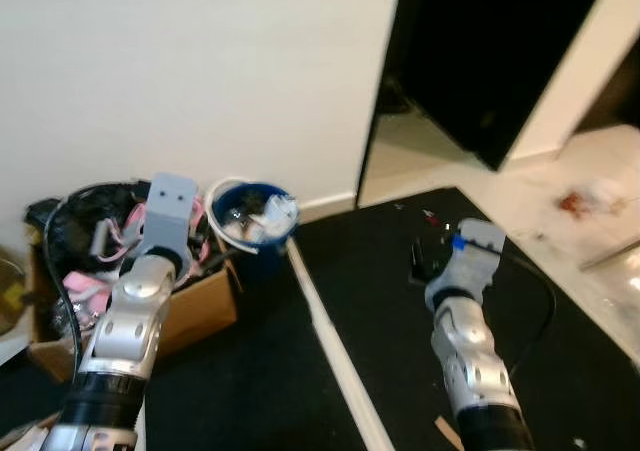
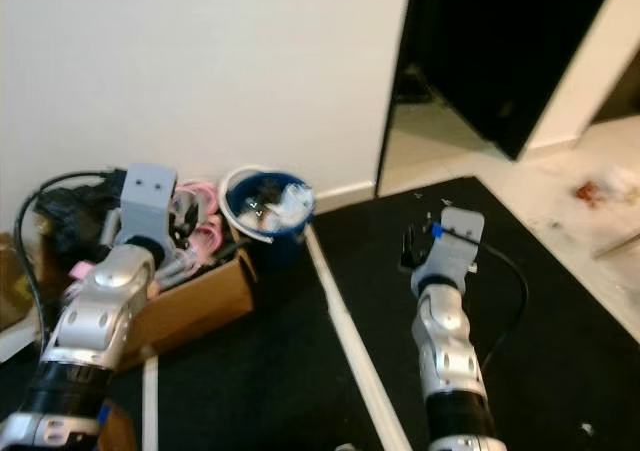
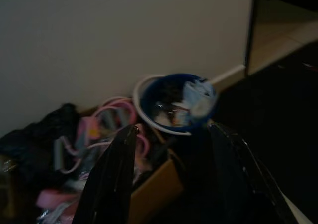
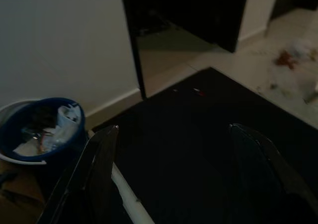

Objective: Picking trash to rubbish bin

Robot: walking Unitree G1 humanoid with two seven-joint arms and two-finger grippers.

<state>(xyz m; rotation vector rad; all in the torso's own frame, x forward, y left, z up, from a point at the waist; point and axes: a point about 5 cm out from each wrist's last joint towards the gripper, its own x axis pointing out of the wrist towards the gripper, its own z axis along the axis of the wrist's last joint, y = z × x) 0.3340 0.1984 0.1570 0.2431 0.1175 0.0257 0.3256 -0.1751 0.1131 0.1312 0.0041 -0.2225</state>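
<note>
Black carpet (image 1: pixel 250 391) covers the floor beside a white wall (image 1: pixel 200 71). Against that wall sits a cardboard box (image 1: pixel 195 316) of pink and black clutter, and just beside it a blue bin (image 1: pixel 250 221) holding crumpled trash (image 4: pixel 62 122). Left gripper (image 3: pixel 171 179) hangs above the box, fingers spread and empty. Right gripper (image 4: pixel 176 174) hovers over carpet, likewise spread, empty.

The bin (image 1: pixel 252 218) holds crumpled white and dark scraps, too blurred to name. In the box (image 1: pixel 190 316) at lower left, pink loops and a black heap tangle indistinctly; the left arm (image 1: pixel 135 316) covers its middle. At the right edge, litter (image 1: pixel 590 201) on the pale floor is a reddish-white smear. In both wrist views the fingers (image 3: pixel 109 179) run off the bottom edge.
</note>
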